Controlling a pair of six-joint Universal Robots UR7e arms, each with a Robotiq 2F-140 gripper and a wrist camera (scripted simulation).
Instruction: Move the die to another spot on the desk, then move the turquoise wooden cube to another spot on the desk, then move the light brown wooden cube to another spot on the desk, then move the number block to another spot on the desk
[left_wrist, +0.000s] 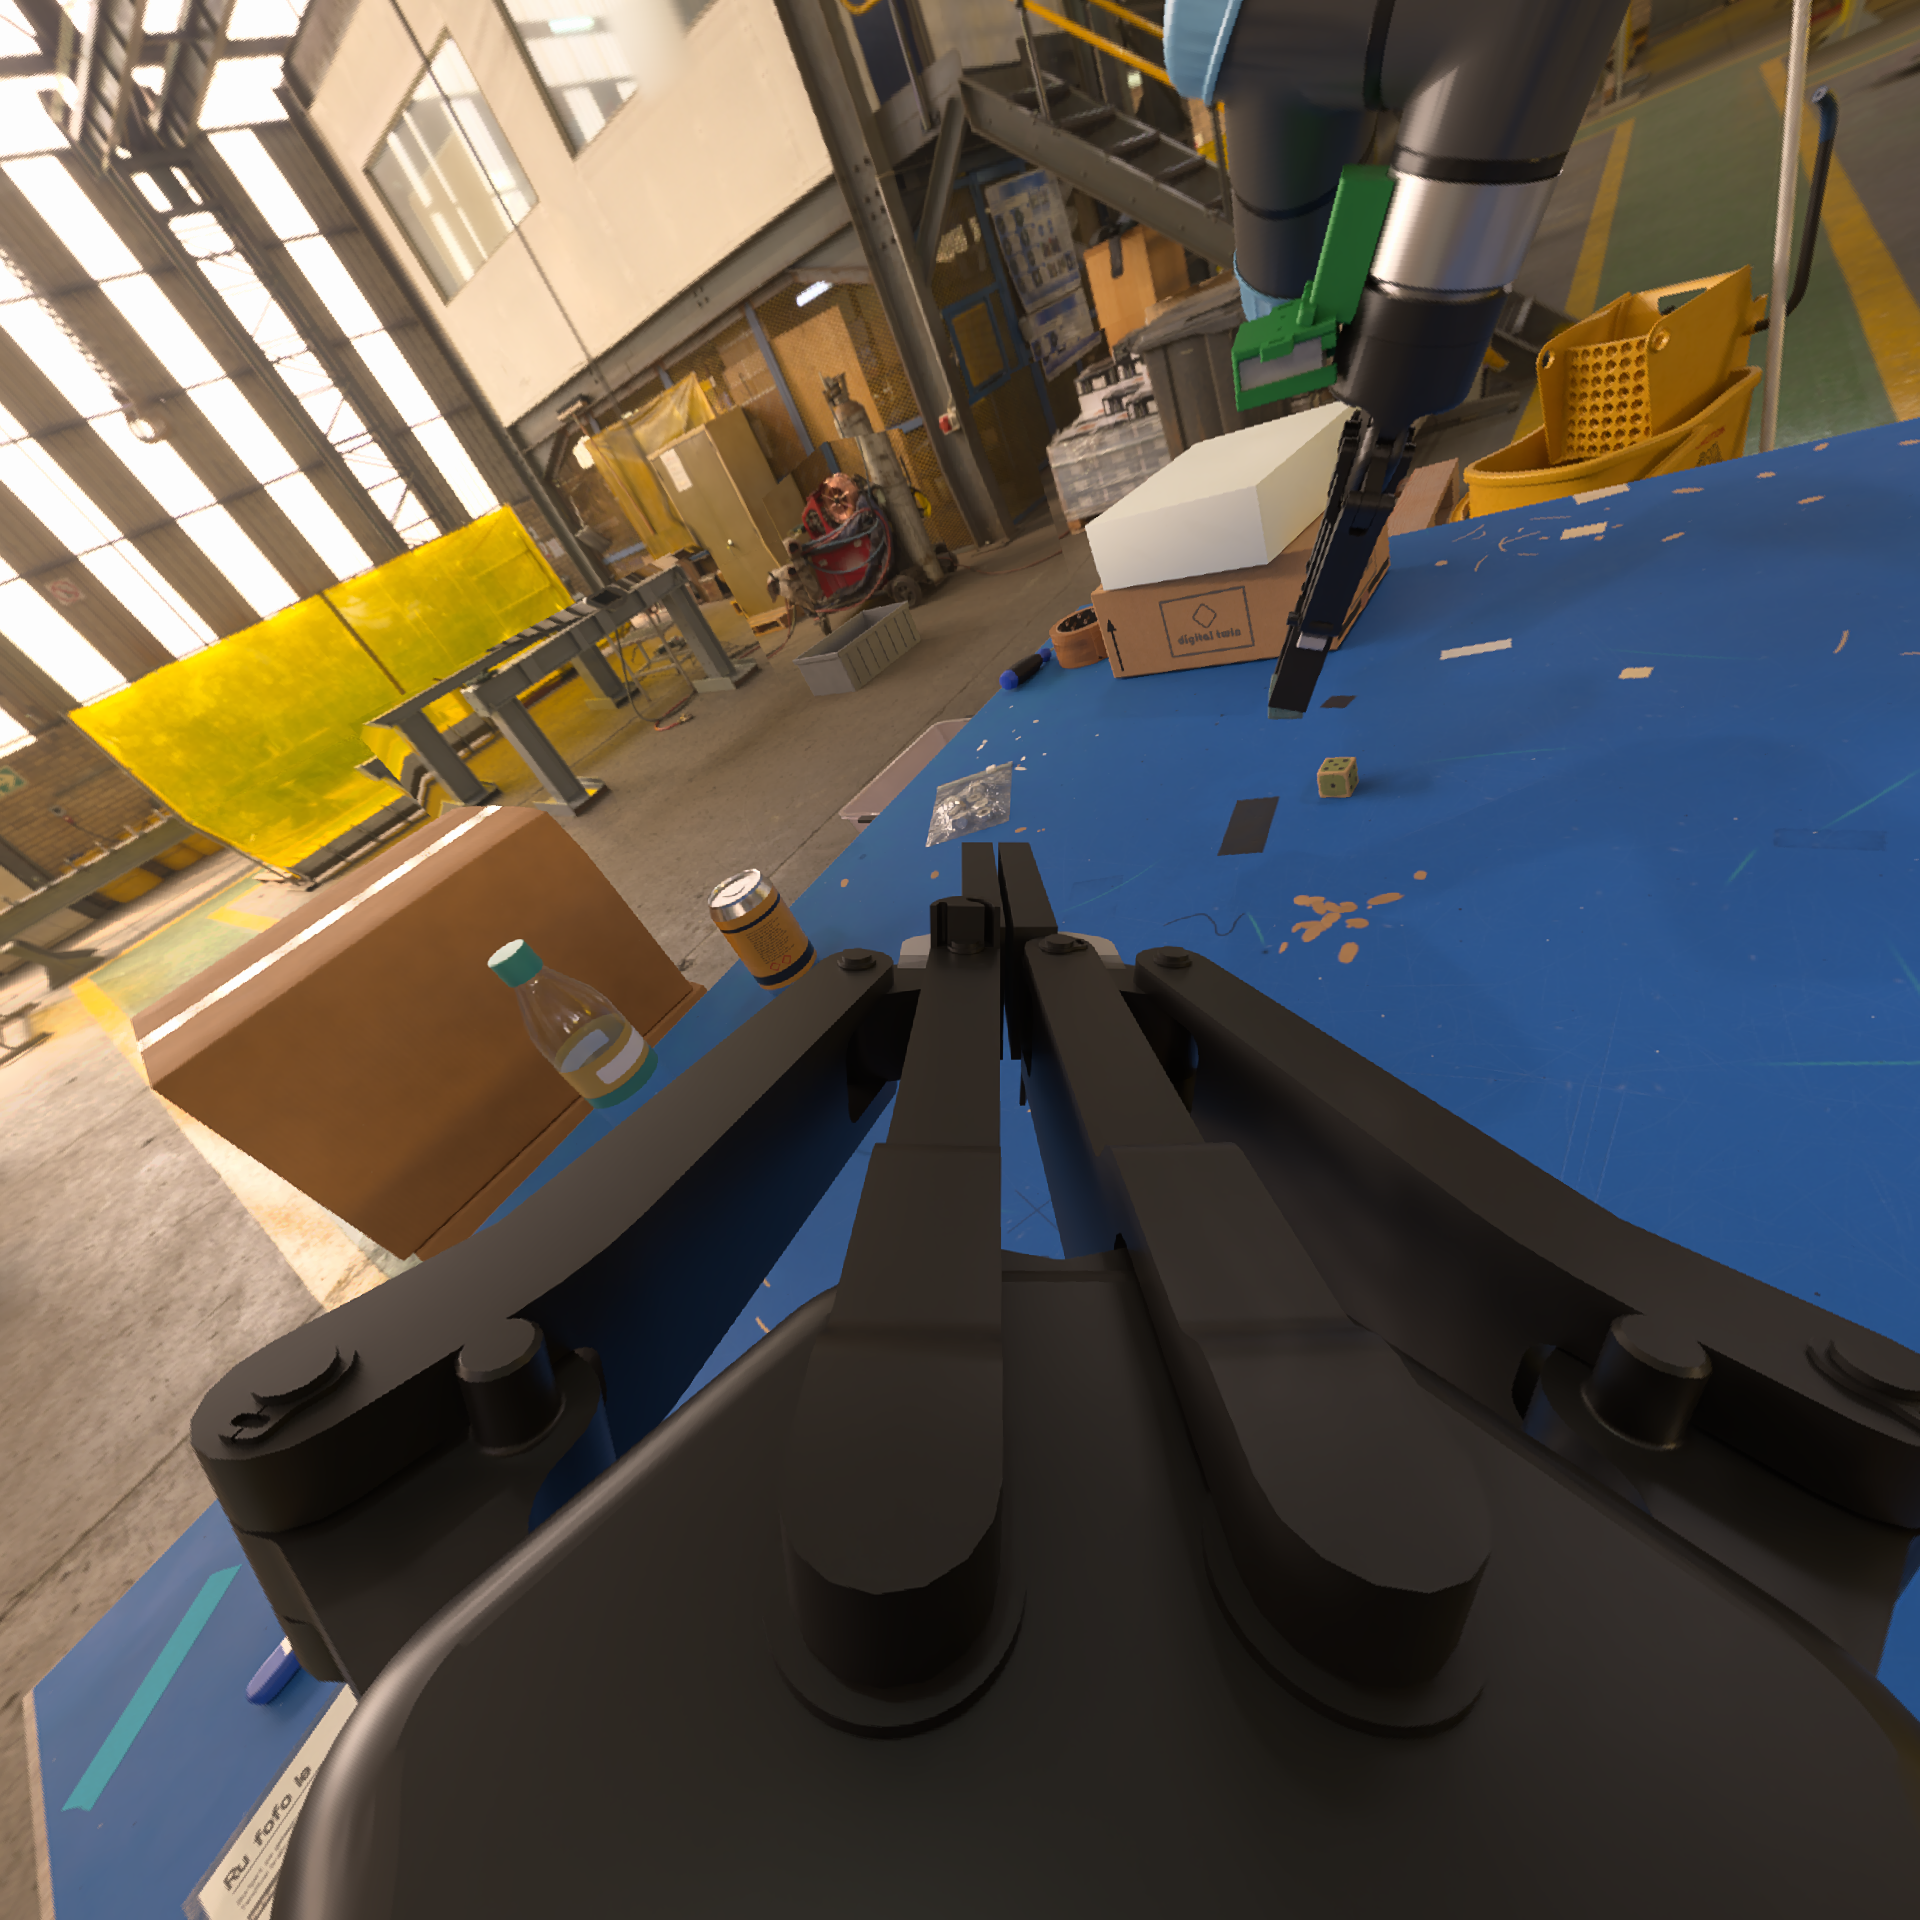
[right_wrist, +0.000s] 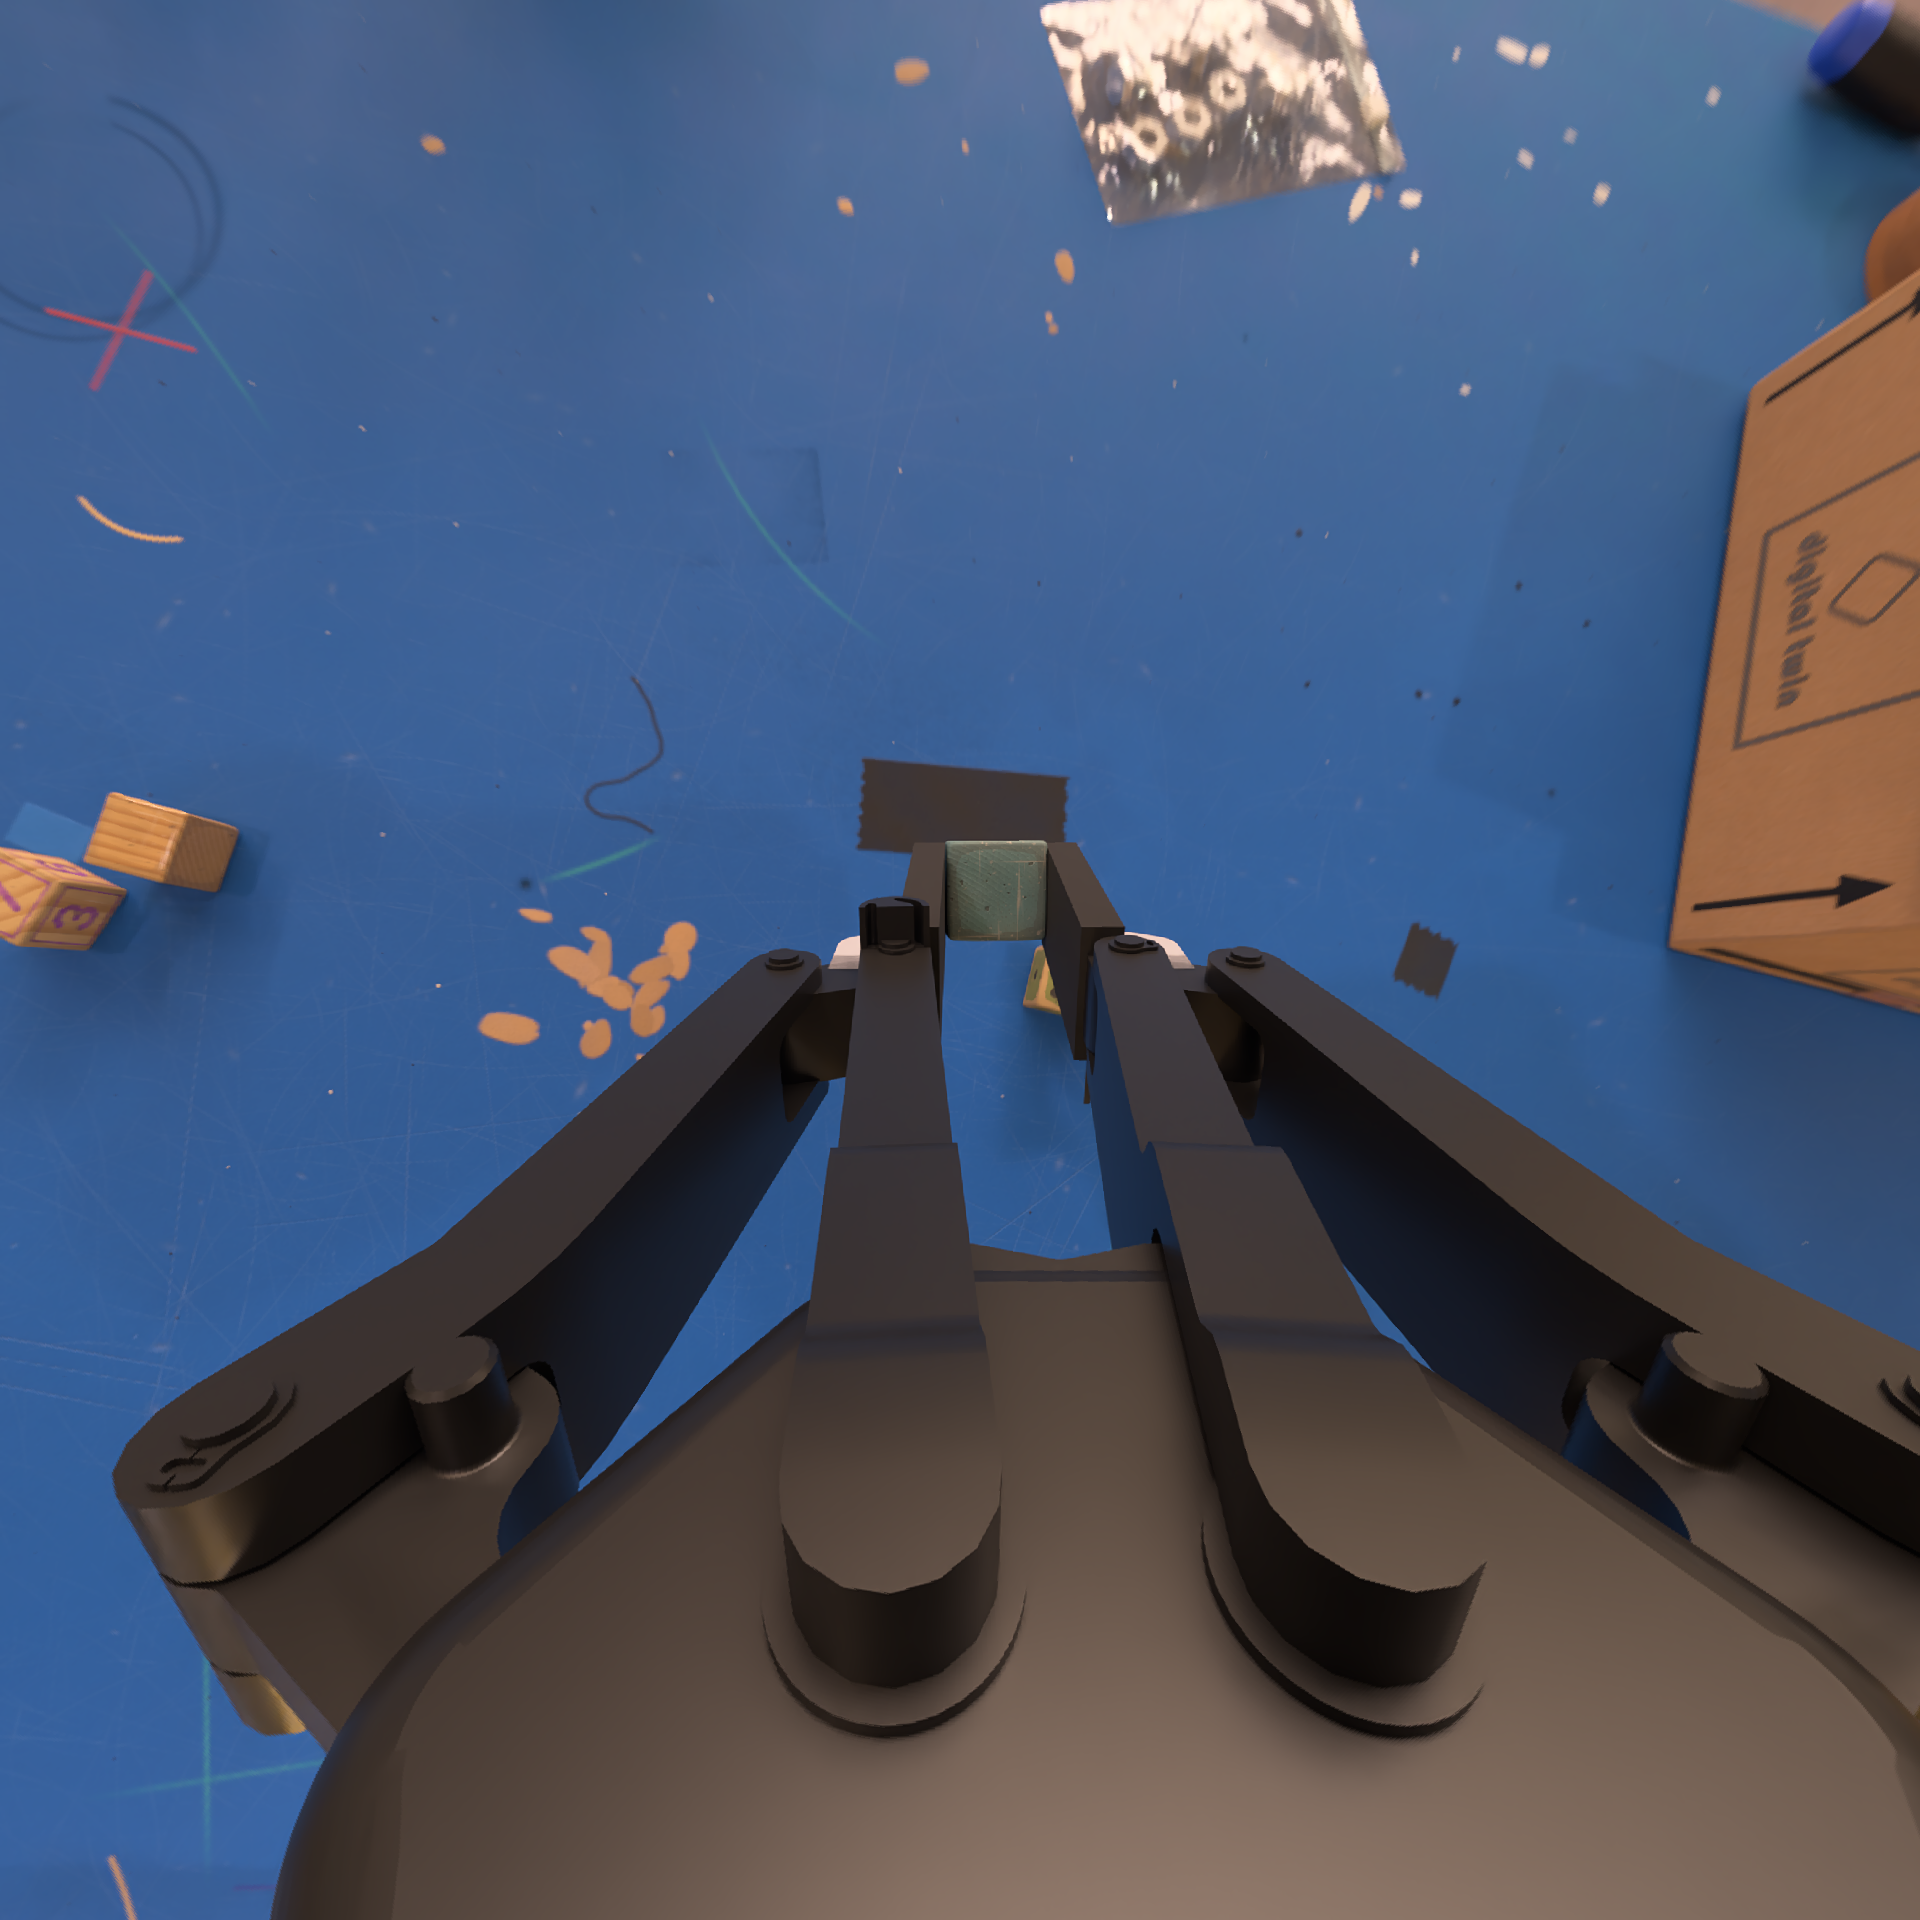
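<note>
My right gripper (right_wrist: 995, 891) is shut on the turquoise wooden cube (right_wrist: 994, 889) and holds it above the blue desk (right_wrist: 1247, 1039). The die (right_wrist: 1041, 982) lies on the desk just below the right finger; in the left wrist view the die (left_wrist: 1336, 776) sits on the near side of the right gripper (left_wrist: 1291, 698), whose tip shows a sliver of turquoise. The light brown wooden cube (right_wrist: 161, 842) and the number block (right_wrist: 57, 898) lie together at the left edge of the right wrist view. My left gripper (left_wrist: 1000, 868) is shut and empty, above the desk.
A cardboard box (right_wrist: 1808, 675) stands at the right; in the left wrist view the box (left_wrist: 1205, 618) carries a white foam block (left_wrist: 1216, 499). A plastic bag of hardware (right_wrist: 1216, 104), a can (left_wrist: 761, 928), a bottle (left_wrist: 577, 1029) and a large carton (left_wrist: 395, 1018) stand near the desk's left edge.
</note>
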